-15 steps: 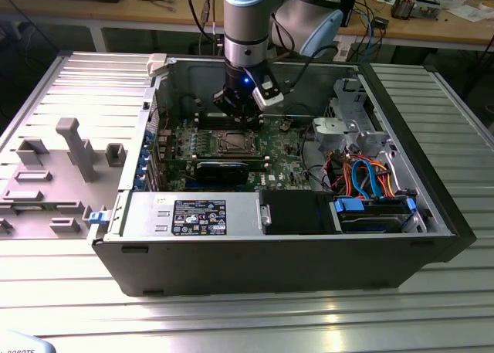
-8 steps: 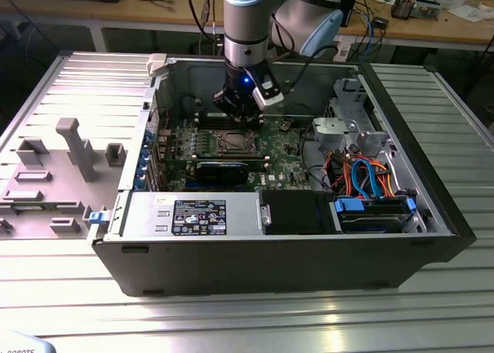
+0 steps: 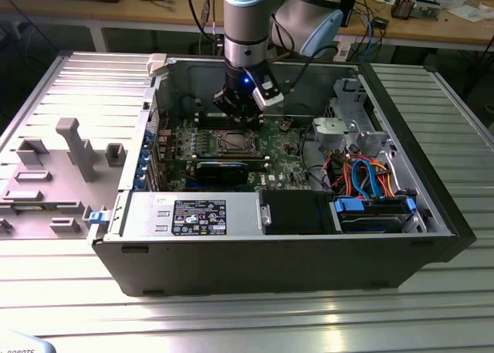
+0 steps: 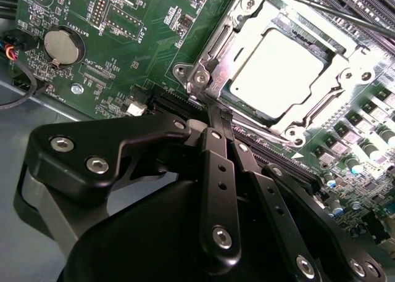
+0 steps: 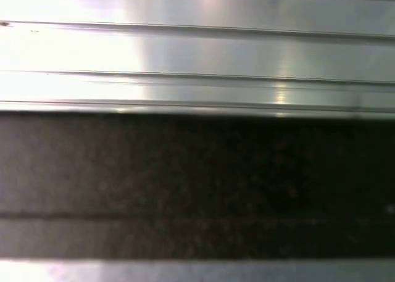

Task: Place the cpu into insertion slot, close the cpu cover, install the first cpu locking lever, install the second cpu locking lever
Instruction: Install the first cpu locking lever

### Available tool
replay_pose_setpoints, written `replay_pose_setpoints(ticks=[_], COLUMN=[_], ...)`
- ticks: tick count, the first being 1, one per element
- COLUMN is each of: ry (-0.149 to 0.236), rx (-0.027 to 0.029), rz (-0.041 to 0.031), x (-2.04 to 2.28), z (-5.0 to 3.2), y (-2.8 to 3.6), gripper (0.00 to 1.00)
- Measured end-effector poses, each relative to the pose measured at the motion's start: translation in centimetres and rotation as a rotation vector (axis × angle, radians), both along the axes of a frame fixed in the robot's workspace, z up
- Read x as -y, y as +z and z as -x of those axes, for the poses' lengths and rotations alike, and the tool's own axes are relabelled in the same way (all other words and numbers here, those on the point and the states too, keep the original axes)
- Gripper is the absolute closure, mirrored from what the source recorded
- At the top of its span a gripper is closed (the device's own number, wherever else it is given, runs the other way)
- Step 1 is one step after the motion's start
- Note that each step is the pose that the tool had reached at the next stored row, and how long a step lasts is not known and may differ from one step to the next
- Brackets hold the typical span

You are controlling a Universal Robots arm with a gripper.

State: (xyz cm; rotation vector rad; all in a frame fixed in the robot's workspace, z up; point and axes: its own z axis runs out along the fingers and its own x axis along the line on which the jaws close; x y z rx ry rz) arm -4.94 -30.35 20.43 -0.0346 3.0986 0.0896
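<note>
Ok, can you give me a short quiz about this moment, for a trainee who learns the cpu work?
1. True or false: the cover lies down around the cpu.
2. The gripper hangs over: A the drive cage; B the board, close to a corner of the cover; C the table outside the case.
3. Fill in: in the second wrist view, the round silver ___ sits on the board, apart from the cover.

Key: 1 true; 2 B; 3 battery.
</note>
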Motion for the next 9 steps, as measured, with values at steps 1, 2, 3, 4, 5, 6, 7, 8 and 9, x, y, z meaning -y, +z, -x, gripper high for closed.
replay_pose_setpoints(ticks=[1, 2, 3, 4, 5, 6, 7, 8, 9], ry=[0.000, 0.000, 0.000, 0.000, 0.000, 0.000, 0.000, 0.000, 0.000], rx=[0.0000, 0.0001, 0.0002, 0.0003, 0.0005, 0.0005, 0.0005, 0.0004, 0.0003], rz=[-0.0001, -0.0002, -0.0002, -0.0001, -0.0004, -0.0006, -0.0007, -0.0006, -0.0004], x=[0.01, 0.02, 0.04, 0.08, 0.15, 0.22, 0.26, 0.27, 0.28], z=[0.00, -0.01, -0.01, -0.01, -0.01, -0.01, -0.01, -0.01, 0.00], y=[-0.02, -0.04, -0.05, -0.05, -0.05, -0.06, -0.07, -0.08, -0.09], gripper=[0.89, 0.89, 0.89, 0.89, 0.89, 0.89, 0.89, 0.89, 0.89])
